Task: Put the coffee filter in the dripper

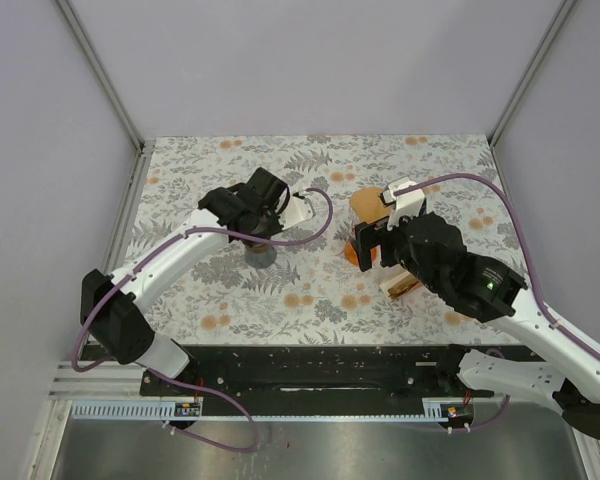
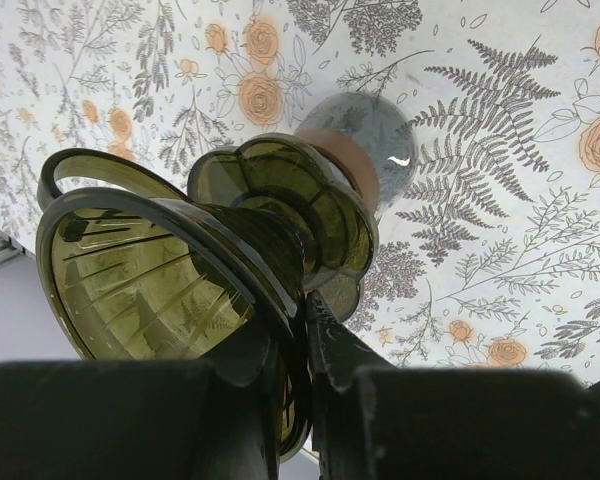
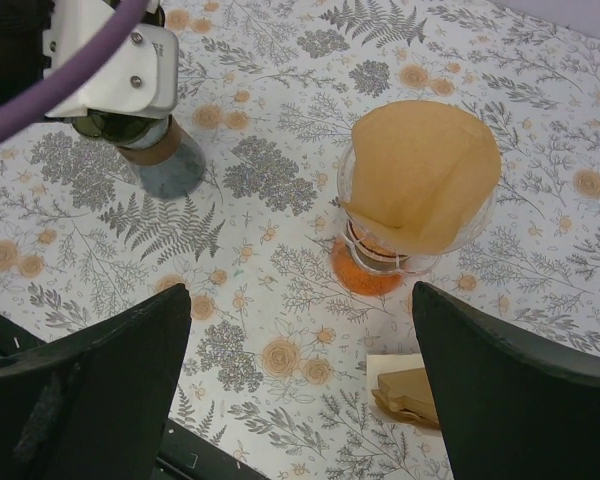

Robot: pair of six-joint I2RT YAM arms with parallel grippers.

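A brown paper coffee filter [image 3: 425,170] sits inside a clear glass dripper [image 3: 355,215] on an orange base [image 3: 365,278]; it also shows in the top view [image 1: 365,203]. My right gripper [image 3: 300,295] is open and empty, hovering just near of that dripper; in the top view [image 1: 368,245] it is over the base. My left gripper [image 2: 310,310] is shut on the rim of an olive-green transparent dripper [image 2: 150,280], holding it tilted above a grey carafe [image 2: 365,150]. In the top view the left gripper [image 1: 265,205] is left of centre.
A stack of folded brown filters [image 3: 410,390] lies on a white sheet near the right gripper, also seen in the top view [image 1: 400,285]. The grey carafe [image 1: 261,252] stands on the floral tablecloth [image 1: 310,300]. Walls enclose the back and both sides.
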